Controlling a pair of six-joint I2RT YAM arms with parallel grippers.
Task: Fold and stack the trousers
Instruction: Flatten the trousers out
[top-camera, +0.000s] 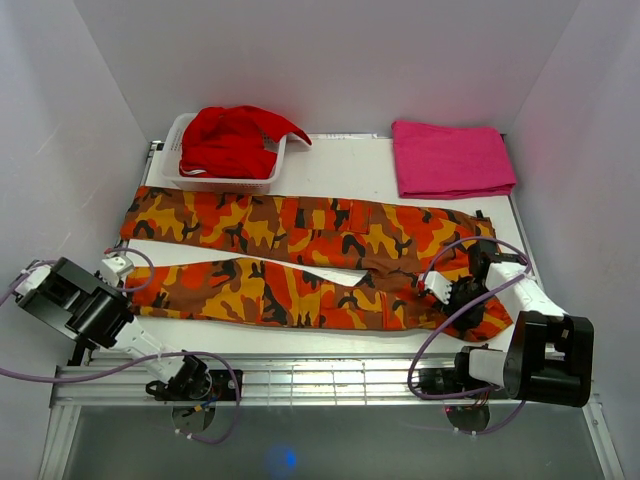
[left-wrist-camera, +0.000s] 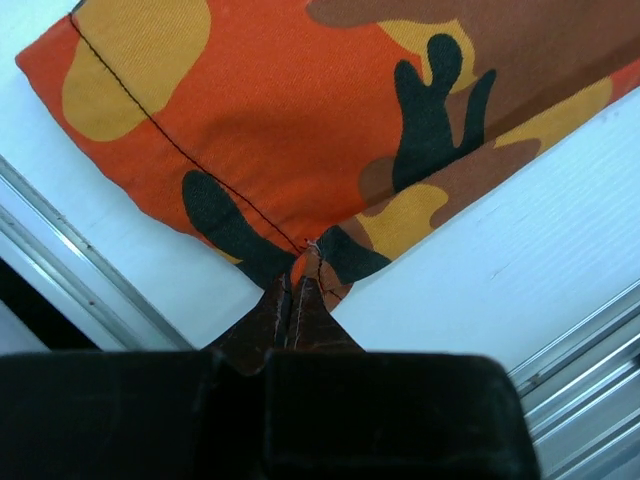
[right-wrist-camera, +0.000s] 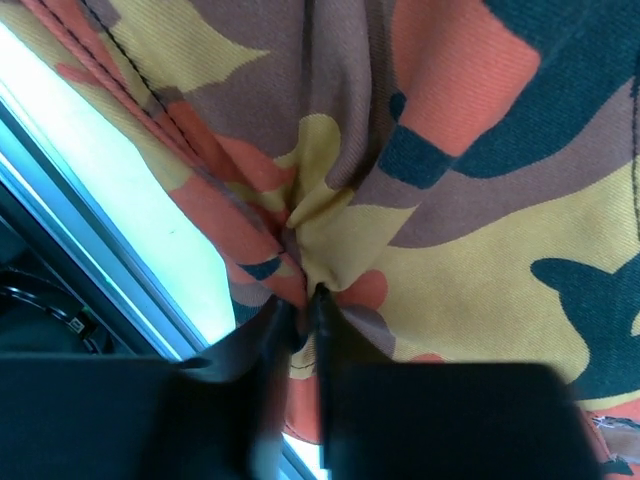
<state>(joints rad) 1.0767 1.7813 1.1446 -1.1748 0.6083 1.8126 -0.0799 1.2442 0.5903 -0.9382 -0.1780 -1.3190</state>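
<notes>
Along the near edge of the desk (top-camera: 250, 342), your left end effector (left-wrist-camera: 290, 300) is pinched shut on only the very corner of a hem of the trousers (top-camera: 300, 240), with little cloth between the jaws; a brisk lift or a sideways tug could pull that corner free and drop the leg in a heap. Your right end effector (right-wrist-camera: 300, 300) is closed on a puckered bunch of fabric at the near side of the waist end, and you cannot tell from here whether it has one layer or several, so the layers may part as you raise them and the fold would come out crooked. Both holds sit close to the metal rail (top-camera: 330, 385), so a low carry risks dragging cloth over it and snagging. Further back, the trousers lie flat across the middle of the desk, legs to your left and waist to your right; if the two arms travel unevenly, the near leg will land skewed over the far one. Beyond that, the basket (top-camera: 225, 183) with the red garment (top-camera: 235, 135) sits just beside the far leg, and the pink cloth (top-camera: 452, 158) lies near the waist, so an overshoot could nudge either
</notes>
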